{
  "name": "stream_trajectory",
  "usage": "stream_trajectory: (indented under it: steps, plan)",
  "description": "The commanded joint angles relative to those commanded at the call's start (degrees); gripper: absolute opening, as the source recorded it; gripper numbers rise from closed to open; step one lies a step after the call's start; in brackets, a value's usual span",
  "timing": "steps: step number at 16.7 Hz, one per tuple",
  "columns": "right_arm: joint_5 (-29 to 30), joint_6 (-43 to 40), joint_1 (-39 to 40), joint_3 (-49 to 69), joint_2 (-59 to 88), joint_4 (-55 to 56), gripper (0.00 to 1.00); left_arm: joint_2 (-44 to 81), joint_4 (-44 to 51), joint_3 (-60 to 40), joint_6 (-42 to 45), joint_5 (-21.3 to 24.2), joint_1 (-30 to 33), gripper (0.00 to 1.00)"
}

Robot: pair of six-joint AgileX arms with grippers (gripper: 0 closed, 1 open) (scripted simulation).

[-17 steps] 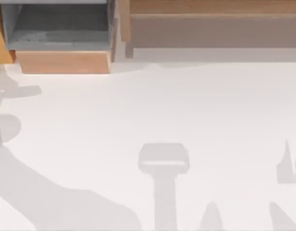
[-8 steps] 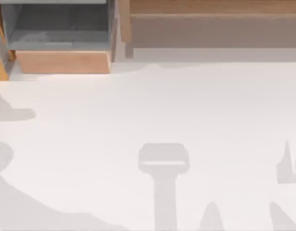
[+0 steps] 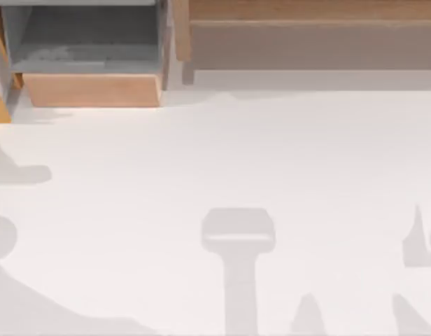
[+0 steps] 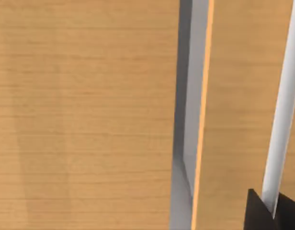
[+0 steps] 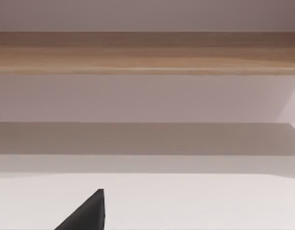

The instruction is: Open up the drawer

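Table (image 3: 285, 154): white, bare across its middle and right side, crossed by grey arm shadows along the near edge and left edge. Far edge: a wooden cabinet (image 3: 306, 31) runs along it toward the far right corner. Drawer (image 3: 93, 89): at the far left corner, partly pulled out toward the near side, its orange edge showing at the left edge of the top view. Left claw (image 4: 262, 215): a dark tip shows close against wooden panels and a pale gap; grip cannot be told. Right claw (image 5: 87, 213): a dark tip over the white table, facing the cabinet and well apart from it; grip cannot be told.
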State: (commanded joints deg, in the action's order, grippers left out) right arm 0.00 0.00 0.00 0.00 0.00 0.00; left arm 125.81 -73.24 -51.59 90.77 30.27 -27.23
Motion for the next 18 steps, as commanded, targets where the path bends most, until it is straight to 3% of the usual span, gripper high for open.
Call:
stream_trajectory:
  steps: [5, 12, 18]
  plan:
    - [0.0, 0.0, 0.0, 0.0, 0.0, 0.0, 1.0, -3.8, -5.0, 10.4, 0.0, 3.5, -3.9, 0.0]
    - [0.0, 0.0, 0.0, 0.0, 0.0, 0.0, 1.0, -4.7, -6.6, 12.3, 0.3, 4.6, -4.8, 0.0]
    - [0.0, 0.0, 0.0, 0.0, 0.0, 0.0, 1.0, -8.4, -12.0, 21.9, 0.6, 10.2, -10.2, 0.0]
